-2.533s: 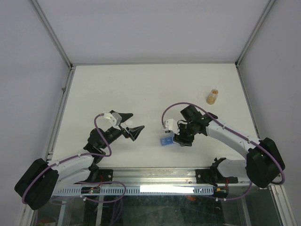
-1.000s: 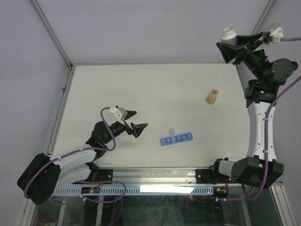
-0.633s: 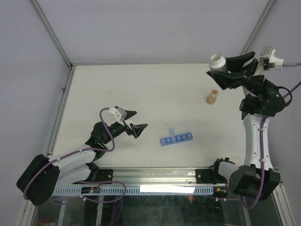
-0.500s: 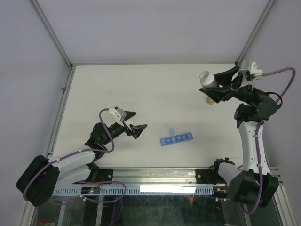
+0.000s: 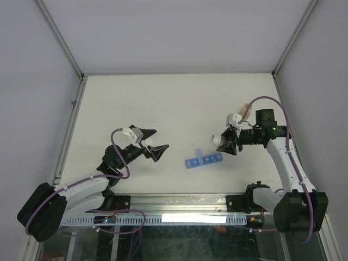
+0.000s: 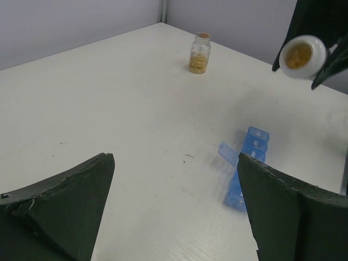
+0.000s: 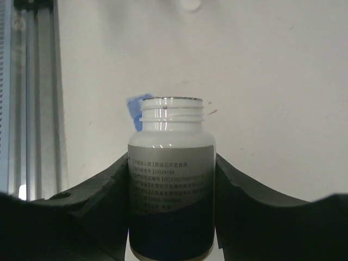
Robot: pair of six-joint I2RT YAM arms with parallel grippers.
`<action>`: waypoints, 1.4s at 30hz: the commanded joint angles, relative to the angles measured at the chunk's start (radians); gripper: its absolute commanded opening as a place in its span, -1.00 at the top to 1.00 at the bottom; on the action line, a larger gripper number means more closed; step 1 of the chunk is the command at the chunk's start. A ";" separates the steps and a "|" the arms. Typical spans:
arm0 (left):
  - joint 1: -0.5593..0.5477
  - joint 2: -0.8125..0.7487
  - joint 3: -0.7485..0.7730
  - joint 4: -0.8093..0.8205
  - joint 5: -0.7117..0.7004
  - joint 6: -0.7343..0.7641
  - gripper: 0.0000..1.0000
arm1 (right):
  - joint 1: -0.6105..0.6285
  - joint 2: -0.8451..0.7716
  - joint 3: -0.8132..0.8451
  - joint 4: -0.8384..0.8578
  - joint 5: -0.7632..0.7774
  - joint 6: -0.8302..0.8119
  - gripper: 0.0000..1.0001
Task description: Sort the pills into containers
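Observation:
The blue pill-organiser strip (image 5: 203, 161) lies on the table front of centre, one cell lid standing open (image 6: 228, 153). It also shows in the left wrist view (image 6: 249, 163), and a blue corner shows behind the bottle in the right wrist view (image 7: 136, 111). My right gripper (image 5: 228, 142) is shut on an uncapped white bottle (image 5: 220, 140), held tipped on its side just above and right of the strip, mouth toward it. Yellowish pills (image 6: 299, 54) show inside the bottle's mouth. The bottle is in the lower middle of the right wrist view (image 7: 171, 185). My left gripper (image 5: 150, 144) is open and empty, left of the strip.
A small amber-tan jar (image 6: 199, 53) stands at the back right, partly hidden behind my right arm in the top view. A metal rail (image 5: 179, 204) runs along the near table edge. Walls and frame posts close in the table's sides.
My right arm has swung down from high at the back right, carrying the bottle to just right of the strip and tipping its mouth toward it. The left arm has barely moved.

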 commanded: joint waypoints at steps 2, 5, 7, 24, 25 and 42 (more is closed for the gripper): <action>-0.006 -0.017 -0.014 0.075 0.013 0.028 -0.98 | 0.096 0.006 -0.104 -0.098 0.111 -0.313 0.99; -0.006 -0.016 -0.014 0.077 0.015 0.028 -0.98 | 0.159 0.054 -0.139 -0.022 0.195 -0.277 1.00; -0.005 -0.014 -0.015 0.081 0.015 0.028 -0.98 | 0.196 0.076 -0.151 0.018 0.249 -0.244 1.00; -0.006 -0.009 -0.017 0.090 0.018 0.031 -0.98 | 0.366 0.207 -0.140 0.143 0.500 -0.079 1.00; -0.005 -0.009 -0.017 0.090 0.019 0.031 -0.98 | 0.371 0.210 -0.141 0.148 0.510 -0.073 1.00; -0.006 -0.014 -0.023 0.095 0.019 0.031 -0.98 | 0.506 0.248 -0.079 0.127 0.701 0.049 1.00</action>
